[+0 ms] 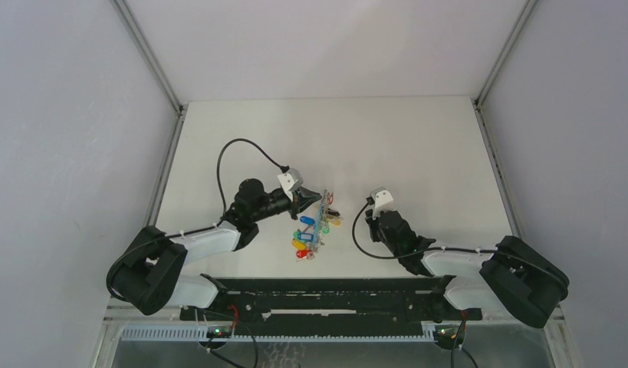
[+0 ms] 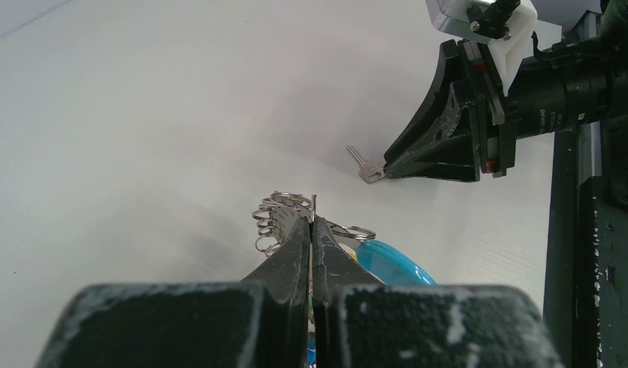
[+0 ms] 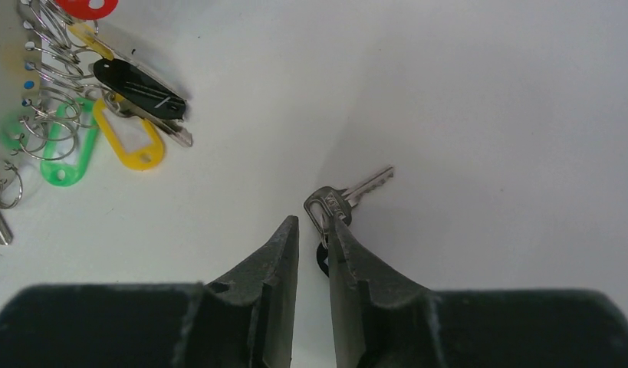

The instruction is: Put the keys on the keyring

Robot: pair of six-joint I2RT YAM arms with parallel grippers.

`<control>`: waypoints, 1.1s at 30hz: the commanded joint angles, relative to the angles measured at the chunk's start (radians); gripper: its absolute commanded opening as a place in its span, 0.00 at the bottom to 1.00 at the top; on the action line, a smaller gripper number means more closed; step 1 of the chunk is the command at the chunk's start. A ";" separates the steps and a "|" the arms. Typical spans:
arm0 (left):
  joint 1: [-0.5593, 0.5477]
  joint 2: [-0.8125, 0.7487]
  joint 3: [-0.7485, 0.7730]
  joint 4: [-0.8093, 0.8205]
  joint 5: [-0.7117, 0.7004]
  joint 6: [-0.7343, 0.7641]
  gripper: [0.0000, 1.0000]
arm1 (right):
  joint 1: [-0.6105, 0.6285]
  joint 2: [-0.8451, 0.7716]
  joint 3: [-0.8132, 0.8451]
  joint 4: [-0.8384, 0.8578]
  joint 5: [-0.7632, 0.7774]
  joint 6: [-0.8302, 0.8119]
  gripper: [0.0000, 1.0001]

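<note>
My left gripper (image 1: 310, 203) is shut on the keyring (image 1: 320, 217) and holds it on edge near the table's middle. In the left wrist view its fingertips (image 2: 311, 224) pinch the thin band just below a row of silvery split rings (image 2: 278, 213), and a blue tag (image 2: 391, 264) hangs at the right. Keys with red, yellow, green and blue tags (image 1: 304, 239) hang from it. My right gripper (image 3: 310, 226) is slightly open, low over the table. A lone silvery key (image 3: 345, 198) lies flat, its head touching the right fingertip; nothing sits between the jaws.
The right wrist view shows the yellow tag (image 3: 130, 142), the green tag (image 3: 65, 157) and a black-headed key (image 3: 138, 80) hanging from the keyring above the white table (image 1: 418, 153). Grey walls enclose the table. A black rail (image 1: 326, 295) runs along the near edge.
</note>
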 commanded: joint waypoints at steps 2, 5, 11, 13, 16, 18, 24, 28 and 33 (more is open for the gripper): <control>-0.008 -0.024 0.060 0.017 0.027 0.018 0.00 | 0.026 0.041 0.066 0.000 0.054 0.006 0.20; -0.007 -0.024 0.060 0.016 0.029 0.018 0.00 | 0.038 0.051 0.074 -0.010 0.097 0.011 0.19; -0.009 -0.023 0.060 0.016 0.028 0.018 0.00 | 0.039 0.053 0.091 -0.062 0.130 0.049 0.19; -0.009 -0.023 0.060 0.016 0.028 0.018 0.00 | 0.039 0.058 0.097 -0.081 0.127 0.059 0.19; -0.009 -0.023 0.060 0.016 0.030 0.018 0.00 | 0.039 0.057 0.102 -0.093 0.118 0.064 0.19; -0.009 -0.023 0.060 0.016 0.030 0.017 0.00 | 0.033 0.059 0.105 -0.098 0.102 0.068 0.20; -0.011 -0.021 0.061 0.016 0.030 0.019 0.00 | 0.018 0.089 0.131 -0.129 0.082 0.074 0.19; -0.011 -0.021 0.060 0.016 0.030 0.019 0.00 | 0.016 0.103 0.142 -0.139 0.086 0.077 0.17; -0.012 -0.020 0.061 0.016 0.031 0.021 0.00 | 0.015 0.103 0.144 -0.150 0.098 0.087 0.16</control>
